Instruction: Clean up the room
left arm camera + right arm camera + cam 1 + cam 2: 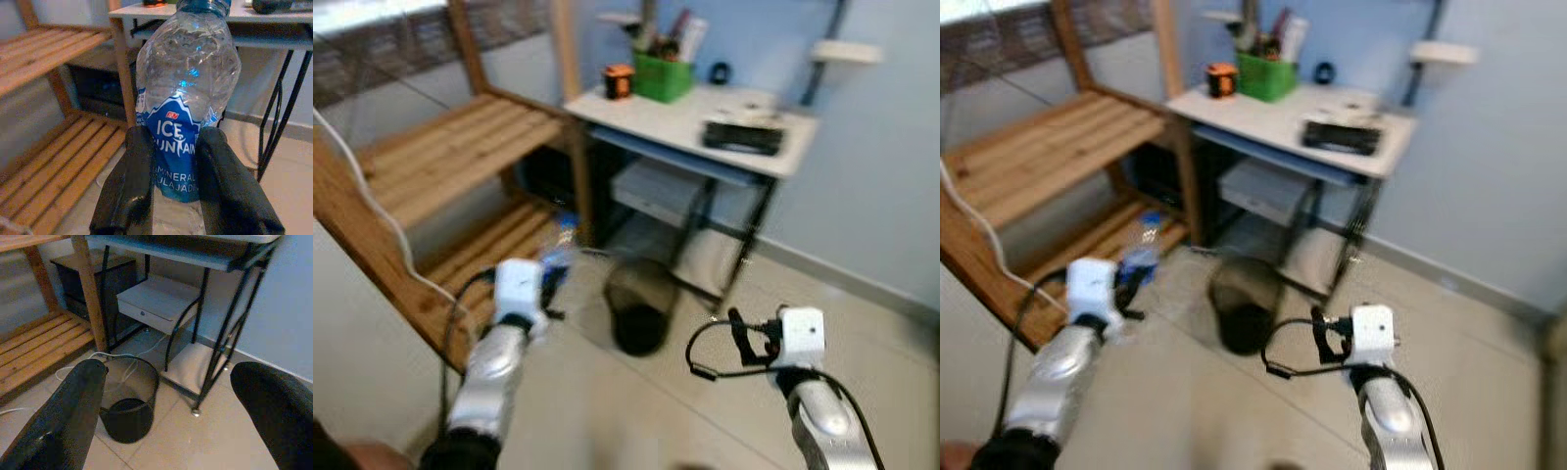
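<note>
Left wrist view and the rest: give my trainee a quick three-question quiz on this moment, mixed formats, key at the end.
1. True or false: the left gripper is shut on the clear plastic water bottle with a blue label.
2. The black mesh wastebasket stands: A) on the white desk; B) on the tiled floor by the desk's legs; C) on the wooden slatted shelf.
3. Fill in: the right gripper's fingers are ____ and hold nothing.

Key: 1 true; 2 B; 3 open.
</note>
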Robot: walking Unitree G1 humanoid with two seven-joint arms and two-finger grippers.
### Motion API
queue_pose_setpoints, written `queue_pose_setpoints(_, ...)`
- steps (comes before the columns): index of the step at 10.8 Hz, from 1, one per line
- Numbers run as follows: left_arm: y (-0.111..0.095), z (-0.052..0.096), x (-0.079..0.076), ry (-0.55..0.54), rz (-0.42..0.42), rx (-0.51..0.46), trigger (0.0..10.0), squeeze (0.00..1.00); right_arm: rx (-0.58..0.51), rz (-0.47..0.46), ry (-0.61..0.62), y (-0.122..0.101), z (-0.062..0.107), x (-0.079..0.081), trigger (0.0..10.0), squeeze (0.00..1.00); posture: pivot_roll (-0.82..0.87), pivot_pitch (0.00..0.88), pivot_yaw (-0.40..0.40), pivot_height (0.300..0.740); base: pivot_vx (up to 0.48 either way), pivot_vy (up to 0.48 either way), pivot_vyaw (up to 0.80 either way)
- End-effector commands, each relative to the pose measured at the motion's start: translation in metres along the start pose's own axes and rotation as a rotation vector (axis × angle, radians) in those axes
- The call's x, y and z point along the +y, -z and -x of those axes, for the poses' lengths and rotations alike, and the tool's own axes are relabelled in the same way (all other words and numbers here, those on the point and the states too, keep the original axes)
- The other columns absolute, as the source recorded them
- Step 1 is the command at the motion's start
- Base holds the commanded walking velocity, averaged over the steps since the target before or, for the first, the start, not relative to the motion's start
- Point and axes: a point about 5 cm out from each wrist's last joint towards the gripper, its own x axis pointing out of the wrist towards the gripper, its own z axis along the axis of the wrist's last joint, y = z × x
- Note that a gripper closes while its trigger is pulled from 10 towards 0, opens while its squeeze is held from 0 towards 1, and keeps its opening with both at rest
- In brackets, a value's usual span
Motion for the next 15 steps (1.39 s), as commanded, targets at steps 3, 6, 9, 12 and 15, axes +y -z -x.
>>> queue_pose_setpoints(3,-0.012,-0.002,-0.008,0.015,-0.033,-0.067,10.0,0.00,-0.026,0.001,-0.009,-0.006,-0.002,0.002,10.0,0.08,-0.13,0.000,0.037,0.740,0.080,0.000,0.00)
queue_pose_setpoints(6,-0.010,-0.003,-0.004,-0.025,-0.018,-0.050,10.0,0.00,-0.023,0.001,-0.019,-0.007,-0.004,0.004,10.0,0.09,-0.13,0.000,0.034,0.740,0.326,-0.326,0.00)
queue_pose_setpoints(9,-0.013,-0.003,0.000,-0.042,-0.001,-0.063,10.0,0.00,-0.025,0.002,-0.028,-0.008,-0.007,0.005,10.0,0.09,-0.12,0.000,0.036,0.740,0.356,-0.316,0.00)
queue_pose_setpoints(12,-0.012,-0.006,0.003,-0.041,0.003,-0.049,10.0,0.00,-0.026,-0.001,-0.028,-0.008,-0.009,0.006,10.0,0.09,-0.12,0.000,0.044,0.740,0.366,-0.306,0.00)
queue_pose_setpoints(15,-0.006,-0.007,0.000,-0.012,-0.007,-0.024,10.0,0.00,-0.023,-0.009,-0.024,-0.005,-0.004,0.007,10.0,0.09,-0.13,0.000,0.054,0.740,0.368,-0.305,0.00)
